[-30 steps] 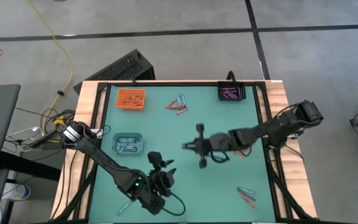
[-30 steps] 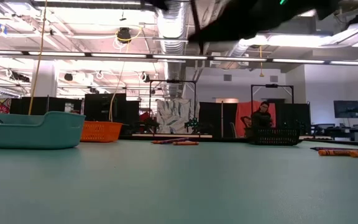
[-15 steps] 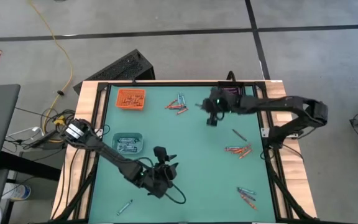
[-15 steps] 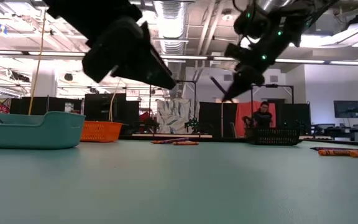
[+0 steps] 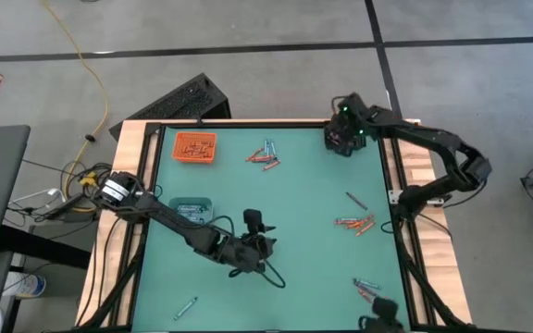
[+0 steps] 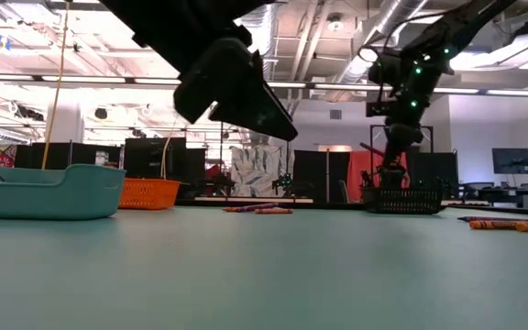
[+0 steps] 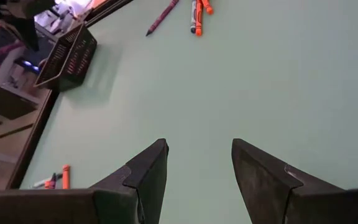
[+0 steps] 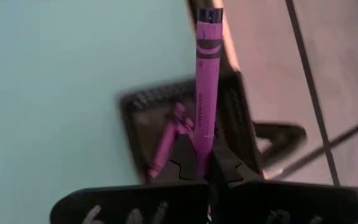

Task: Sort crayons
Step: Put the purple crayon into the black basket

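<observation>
Crayons lie scattered on my green worktop [image 5: 294, 268] in small clusters; the one I carry is a purple crayon [image 8: 207, 74], a thin wrapped stick with a dark band near its far end. My right pincer [image 8: 205, 163] is clamped on its lower end, so it juts straight out beyond the fingertips, above the black tray [image 8: 229, 112] holding more purple ones. My left pincer [image 7: 197, 163] hovers mid-worktop, spread and empty.

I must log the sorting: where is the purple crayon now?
The purple crayon is held in the right pincer, above the black tray at the table's far right corner.
</observation>
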`<action>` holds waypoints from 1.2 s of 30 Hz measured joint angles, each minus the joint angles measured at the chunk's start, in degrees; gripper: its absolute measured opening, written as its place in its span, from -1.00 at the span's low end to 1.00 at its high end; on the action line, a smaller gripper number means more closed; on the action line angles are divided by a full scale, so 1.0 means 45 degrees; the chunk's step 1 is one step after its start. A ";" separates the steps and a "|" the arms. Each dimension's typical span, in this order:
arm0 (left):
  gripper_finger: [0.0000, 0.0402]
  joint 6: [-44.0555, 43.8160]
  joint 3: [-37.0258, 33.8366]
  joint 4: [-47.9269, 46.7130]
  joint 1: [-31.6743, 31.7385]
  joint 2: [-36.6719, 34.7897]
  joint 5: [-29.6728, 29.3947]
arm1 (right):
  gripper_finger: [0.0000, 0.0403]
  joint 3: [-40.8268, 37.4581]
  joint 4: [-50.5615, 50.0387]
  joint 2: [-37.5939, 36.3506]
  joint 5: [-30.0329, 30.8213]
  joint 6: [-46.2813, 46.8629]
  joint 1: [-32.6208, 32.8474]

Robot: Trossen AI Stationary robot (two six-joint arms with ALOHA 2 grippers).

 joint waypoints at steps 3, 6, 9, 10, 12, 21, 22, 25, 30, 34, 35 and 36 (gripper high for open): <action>-0.16 -0.0008 0.0000 0.0339 0.0212 0.0000 0.0478 | -0.99 0.0000 0.0016 0.0186 0.0002 -0.0181 -0.0893; -0.16 -0.0009 0.0000 0.0626 0.0348 0.0000 0.0870 | -0.99 0.0000 -0.0026 0.0529 0.0003 -0.0256 -0.1618; -0.16 0.0003 0.0000 0.0951 0.0446 0.0000 0.0970 | -0.99 0.0039 -0.0118 0.1053 0.0026 -0.0317 -0.1923; -0.16 0.0028 0.0000 0.1072 0.0465 0.0000 0.1004 | -0.99 0.0094 -0.0157 0.1256 0.0037 -0.0321 -0.1922; -0.16 0.0048 0.0000 0.1314 0.0533 0.0000 0.1205 | -0.99 0.0262 -0.0122 0.1683 0.0157 -0.0324 -0.1888; -0.16 -0.0095 -0.0001 0.1657 0.0607 0.0000 0.1531 | -0.98 0.1572 -0.2254 0.3863 0.1055 -0.0144 -0.1804; -0.16 -0.0120 0.0000 0.1642 0.0607 0.0000 0.1532 | -0.97 0.1710 -0.2465 0.4014 0.1096 0.0031 -0.1806; -0.16 -0.0136 -0.0002 0.1619 0.0607 0.0000 0.1533 | -0.89 0.2037 -0.2908 0.4206 0.0955 0.0355 -0.1833; -0.16 -0.0115 -0.0003 0.1542 0.0602 0.0000 0.1537 | -0.68 0.2232 -0.3125 0.4061 0.0974 0.0392 -0.1766; -0.16 -0.0146 -0.0002 0.1308 0.0602 -0.0005 0.1537 | -0.53 0.2461 -0.3326 0.3814 0.0987 0.0464 -0.1712; -0.16 -0.0170 0.0000 0.1215 0.0602 -0.0005 0.1537 | -0.50 0.2530 -0.3412 0.3780 0.0999 0.0563 -0.1695; -0.16 -0.0183 0.0000 0.1139 0.0602 -0.0005 0.1537 | -0.47 0.2632 -0.3509 0.3753 0.1040 0.0682 -0.1658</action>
